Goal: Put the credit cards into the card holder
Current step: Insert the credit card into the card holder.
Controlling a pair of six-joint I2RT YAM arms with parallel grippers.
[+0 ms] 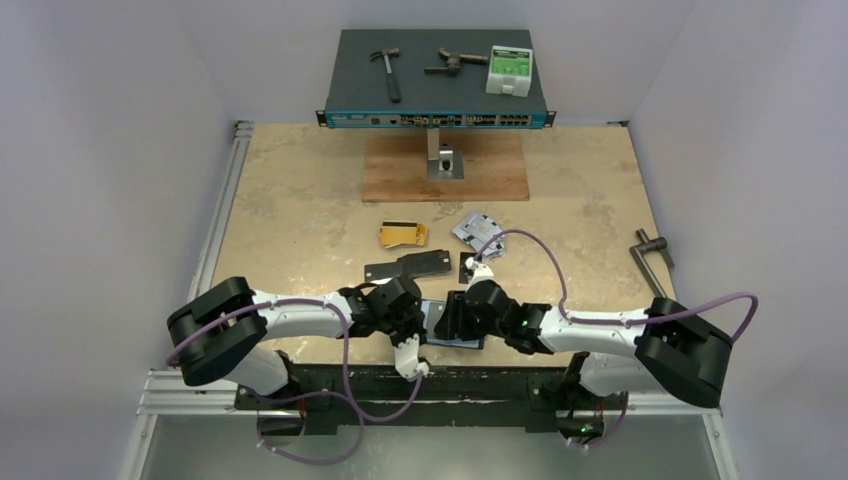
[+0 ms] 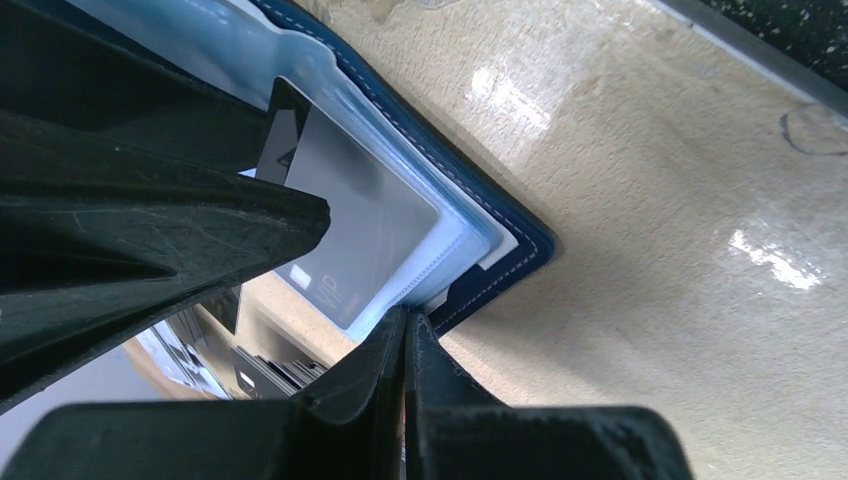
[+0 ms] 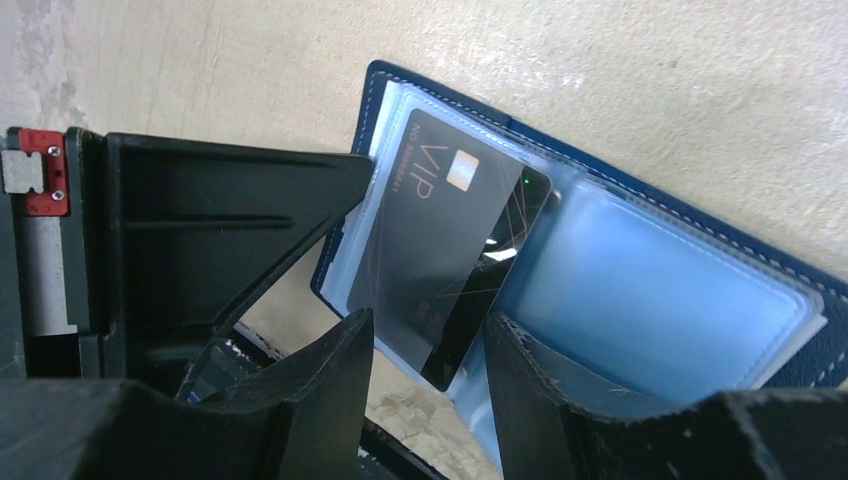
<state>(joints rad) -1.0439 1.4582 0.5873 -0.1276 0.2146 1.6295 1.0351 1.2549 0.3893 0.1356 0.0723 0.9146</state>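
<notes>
A: Where does the card holder sit?

B: Open on the table, clear sleeves up, close to the near edge and between the two arms. A black card marked VIP lies nearly square on one of its sleeves. One end is over a pocket and the other sticks out toward the right gripper.

A: Is the card in the pocket?

B: Partly at most, judging by the sheen of plastic over its far corner. The pictures do not settle it.

A: And the jaws?

B: The right gripper's stand apart with the card's free end between them. Whether they press its edges cannot be told. The left gripper is closed, tips together at the holder's corner, apparently nipping the cover there.

A: What could go wrong?

B: The card is nearly in line with the pocket. Pushed as it lies, a corner could catch the soft sleeve and buckle it, or the card could ride over the top. If the left pinch slips, the push would shove the holder along the table. The fingers are also crowded and could knock each other.

A: The rest?

B: A gold card, black cards and silver-grey cards lie farther out on the table, well apart from the holder, not yet stowed.
</notes>
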